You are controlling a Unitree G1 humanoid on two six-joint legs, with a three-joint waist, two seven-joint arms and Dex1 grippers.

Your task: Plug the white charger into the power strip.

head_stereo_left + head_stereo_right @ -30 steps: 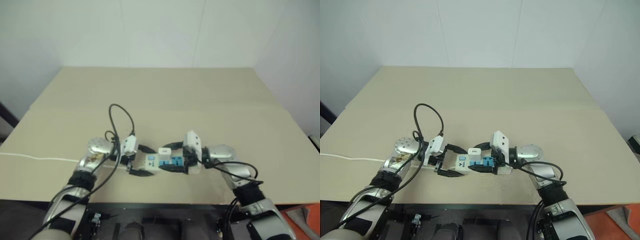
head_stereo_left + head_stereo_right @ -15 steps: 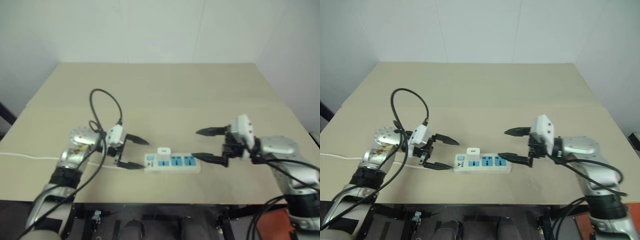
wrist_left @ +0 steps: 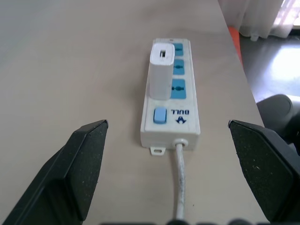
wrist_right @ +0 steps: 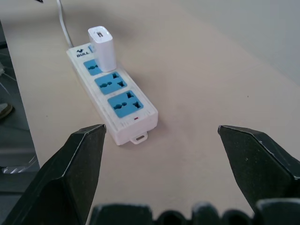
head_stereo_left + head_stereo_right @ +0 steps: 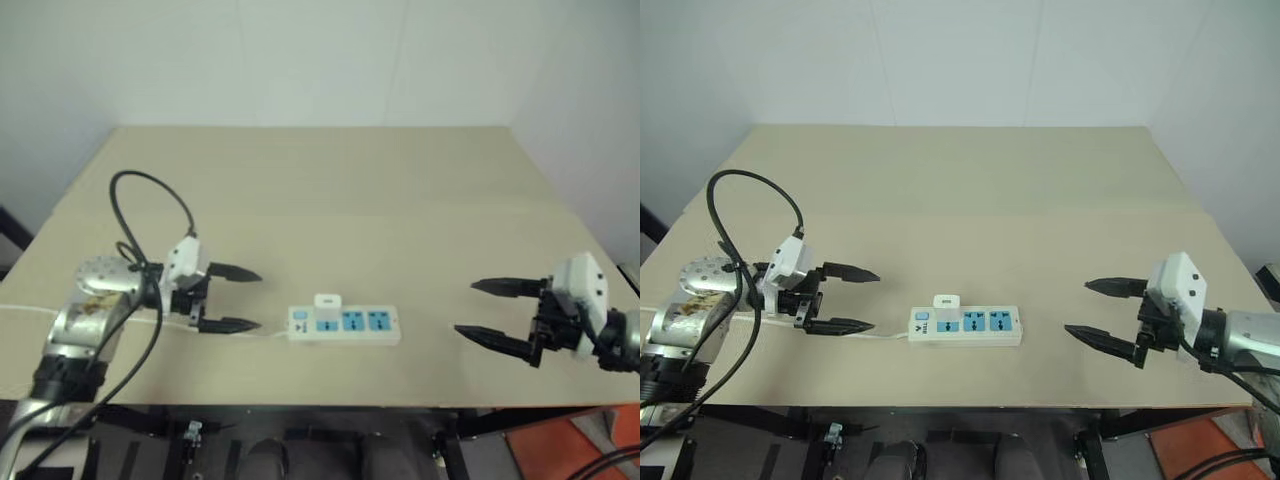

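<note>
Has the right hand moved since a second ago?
Yes. The right hand, open, was at the power strip beside the white charger; it has pulled away toward the table's right edge, clear of the strip.

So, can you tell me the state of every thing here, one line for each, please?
white charger: upright, plugged into the power strip's socket next to the switch.
power strip: flat on the table, two blue sockets free, cord attached.
left gripper: open, holding nothing.
right gripper: open, holding nothing.
</note>
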